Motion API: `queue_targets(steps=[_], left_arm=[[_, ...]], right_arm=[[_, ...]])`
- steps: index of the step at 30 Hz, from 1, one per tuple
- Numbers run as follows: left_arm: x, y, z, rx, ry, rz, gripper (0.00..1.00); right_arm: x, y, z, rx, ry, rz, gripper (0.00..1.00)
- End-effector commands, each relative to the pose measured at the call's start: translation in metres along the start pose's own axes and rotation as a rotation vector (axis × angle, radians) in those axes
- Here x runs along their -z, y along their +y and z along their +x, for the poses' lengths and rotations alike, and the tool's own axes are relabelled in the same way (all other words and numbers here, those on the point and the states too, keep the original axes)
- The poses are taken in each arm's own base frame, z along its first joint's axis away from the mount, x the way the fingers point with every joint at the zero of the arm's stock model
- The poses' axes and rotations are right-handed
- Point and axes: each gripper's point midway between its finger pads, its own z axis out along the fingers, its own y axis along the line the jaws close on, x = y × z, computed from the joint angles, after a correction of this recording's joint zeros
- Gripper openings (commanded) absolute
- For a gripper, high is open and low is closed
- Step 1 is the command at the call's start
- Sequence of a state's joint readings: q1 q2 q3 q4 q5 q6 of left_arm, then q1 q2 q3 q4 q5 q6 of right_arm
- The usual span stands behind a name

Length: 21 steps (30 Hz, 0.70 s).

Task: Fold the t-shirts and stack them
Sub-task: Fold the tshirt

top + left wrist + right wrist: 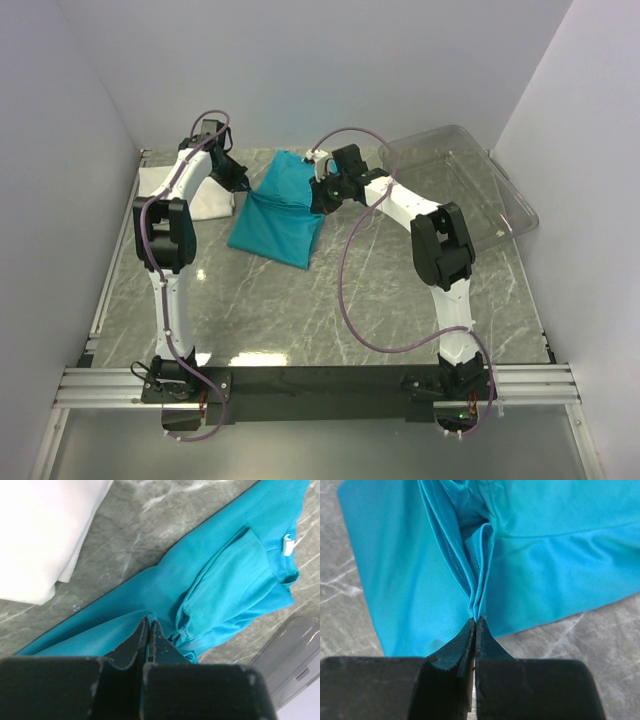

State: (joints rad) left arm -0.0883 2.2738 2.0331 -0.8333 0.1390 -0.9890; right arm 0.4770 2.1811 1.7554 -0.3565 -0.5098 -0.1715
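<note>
The teal-blue t-shirt [280,210] lies partly folded at the back middle of the table, its middle lifted between both grippers. My left gripper [240,180] is shut on the teal shirt's left edge; the left wrist view shows the cloth [210,595] pinched at my fingertips [149,622], with the small white neck label [287,544] at upper right. My right gripper [322,192] is shut on a bunched fold of the same shirt [485,555], seen at its tips [475,620]. The white t-shirt [190,190] lies folded at the back left, also seen in the left wrist view [45,535].
A clear plastic tray [460,190] sits at the back right; its corner shows in the left wrist view [295,655]. White walls close the table on three sides. The marble tabletop [330,300] stretches toward the arm bases.
</note>
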Motion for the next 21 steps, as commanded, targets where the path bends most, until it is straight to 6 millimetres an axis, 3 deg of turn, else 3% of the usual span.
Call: queue_targets(steps=[1,21], left_arm=[[0.002,-0.021,-0.008,-0.011,-0.026,0.072,0.01],[-0.017,-0.027,-0.009,-0.007,-0.020,0.086,0.01]], right_arm=[[0.006,-0.014,-0.017,-0.011,-0.037,0.055,0.00],[0.000,-0.031,-0.004,-0.077,-0.018,0.110,0.00]])
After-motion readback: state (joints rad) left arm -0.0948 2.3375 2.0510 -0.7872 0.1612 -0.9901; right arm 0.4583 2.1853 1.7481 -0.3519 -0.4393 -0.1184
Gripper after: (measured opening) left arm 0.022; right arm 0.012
